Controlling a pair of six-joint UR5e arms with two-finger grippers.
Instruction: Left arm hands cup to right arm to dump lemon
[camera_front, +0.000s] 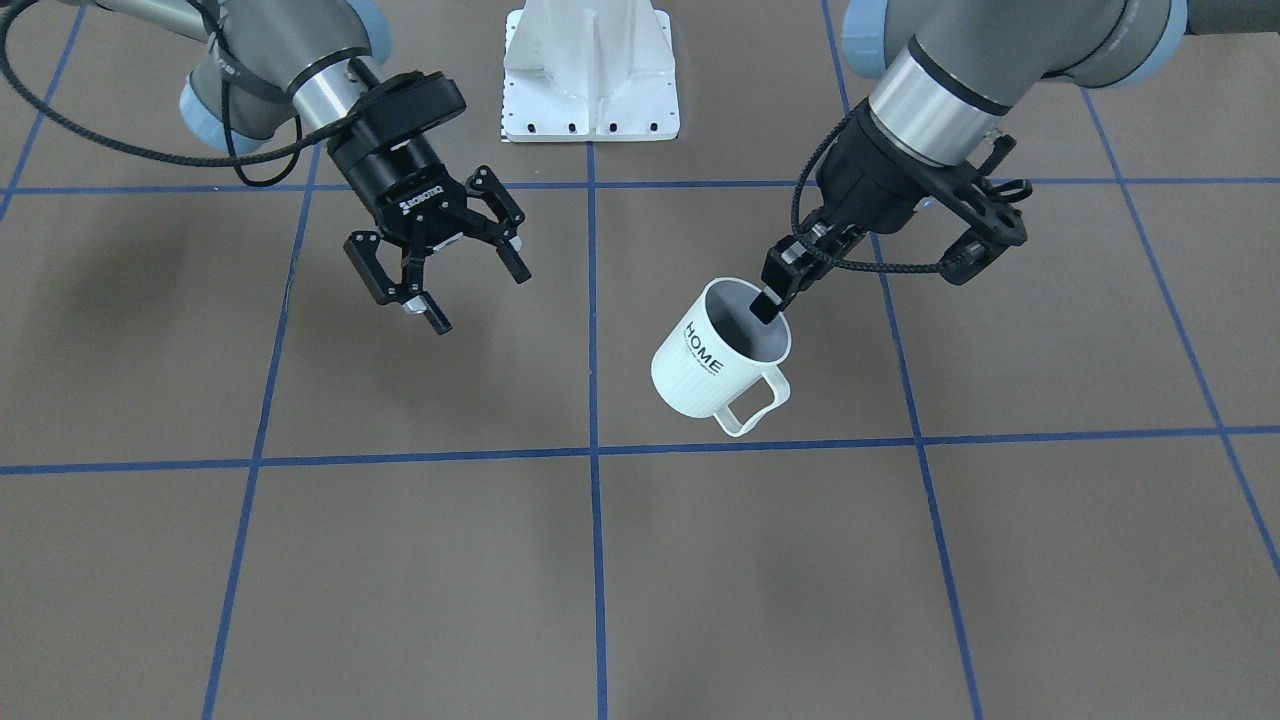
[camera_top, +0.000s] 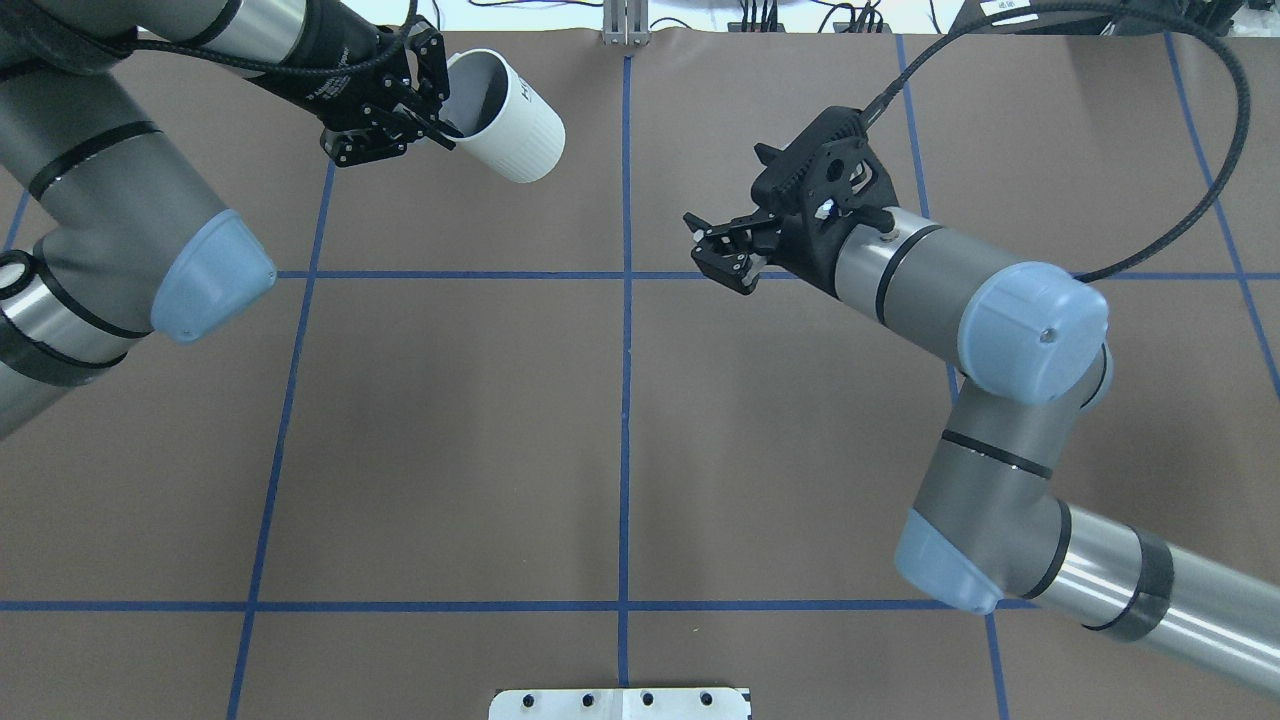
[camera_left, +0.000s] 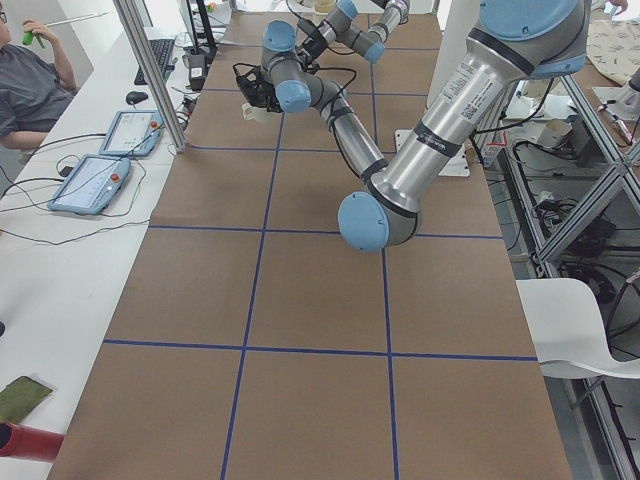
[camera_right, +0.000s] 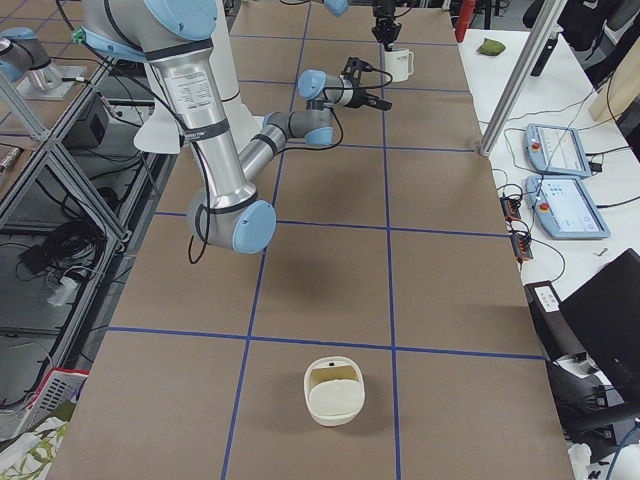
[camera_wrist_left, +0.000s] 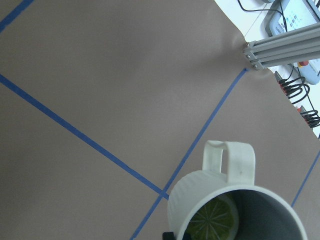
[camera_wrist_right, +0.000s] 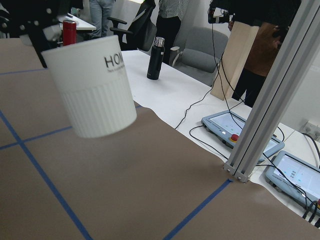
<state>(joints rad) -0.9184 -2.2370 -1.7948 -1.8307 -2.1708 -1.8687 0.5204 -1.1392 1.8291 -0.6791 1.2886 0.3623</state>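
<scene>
Our left arm's fingers (camera_front: 766, 306) pinch the rim of the white ribbed "HOME" mug (camera_front: 705, 370), pale lemon slice (camera_wrist_left: 210, 220) inside. Our right arm's fingers (camera_front: 432, 316) gape empty, well apart. We reckon the handover needs them closer.

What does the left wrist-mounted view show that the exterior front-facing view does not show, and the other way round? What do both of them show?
Only the left wrist-mounted view shows the lemon, which lies inside the cup.

Only the exterior front-facing view shows the left gripper pinching the cup's rim with one finger inside, the right gripper open and apart from the cup, and the lettering "HOME" on the cup's side.

Both show the white cup with its ribbed wall and loop handle, and the brown table with blue tape lines.
</scene>
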